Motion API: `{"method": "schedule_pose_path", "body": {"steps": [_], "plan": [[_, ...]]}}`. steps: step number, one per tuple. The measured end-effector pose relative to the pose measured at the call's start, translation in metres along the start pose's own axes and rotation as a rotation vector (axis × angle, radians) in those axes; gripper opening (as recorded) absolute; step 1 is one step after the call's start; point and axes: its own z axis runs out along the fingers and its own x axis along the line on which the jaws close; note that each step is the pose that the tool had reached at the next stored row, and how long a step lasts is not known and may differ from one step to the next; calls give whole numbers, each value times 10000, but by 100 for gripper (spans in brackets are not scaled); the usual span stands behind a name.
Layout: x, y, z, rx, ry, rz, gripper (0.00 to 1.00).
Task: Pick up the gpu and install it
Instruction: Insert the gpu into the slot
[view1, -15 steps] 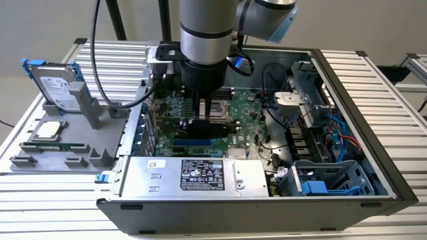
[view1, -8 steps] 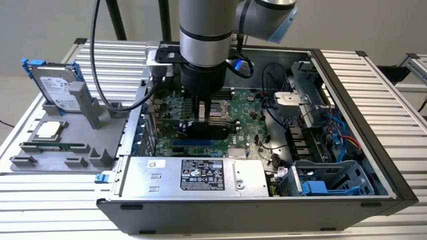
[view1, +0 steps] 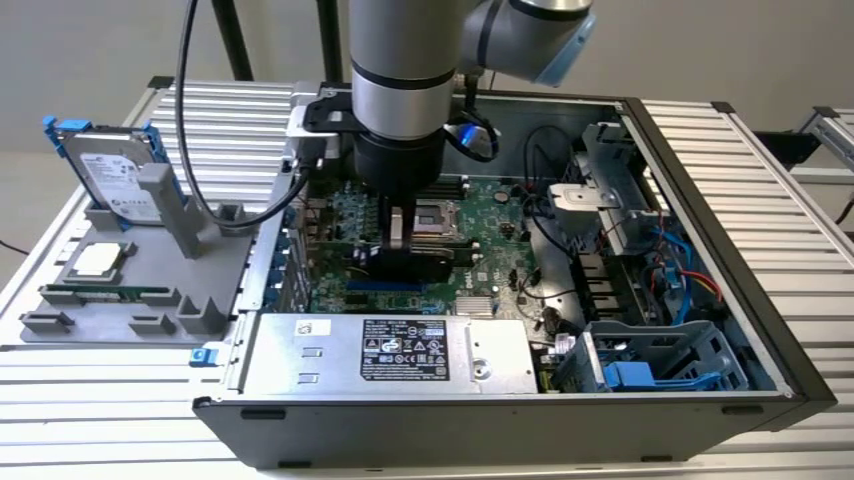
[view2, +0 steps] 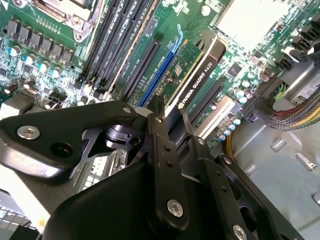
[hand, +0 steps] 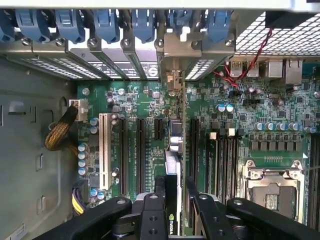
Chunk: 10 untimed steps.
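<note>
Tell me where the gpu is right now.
The gpu stands on edge inside the computer case, held in the gripper over the motherboard's long expansion slots, beside the blue slot in the second wrist view.

You see the arm's thick silver-grey cylindrical link (view1: 396, 65) at the top centre of the exterior view, ending in a black collar. To its upper right sits a grey joint housing with a pale blue end cap (view1: 567, 55). A black cable (view1: 187, 120) hangs down the left side of the arm, and a blue-ringed loop shows just right of the collar. In both wrist views, the matte black metal gripper (hand: 175, 210) fills the lower frame for you: flat linkage bars and rounded plates, studded with silver screw heads.
</note>
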Motion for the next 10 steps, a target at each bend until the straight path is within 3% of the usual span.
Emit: {"method": "schedule_pose_path", "body": {"steps": [10], "plan": [[-30, 16, 40, -1, 2, 0, 0]]}}
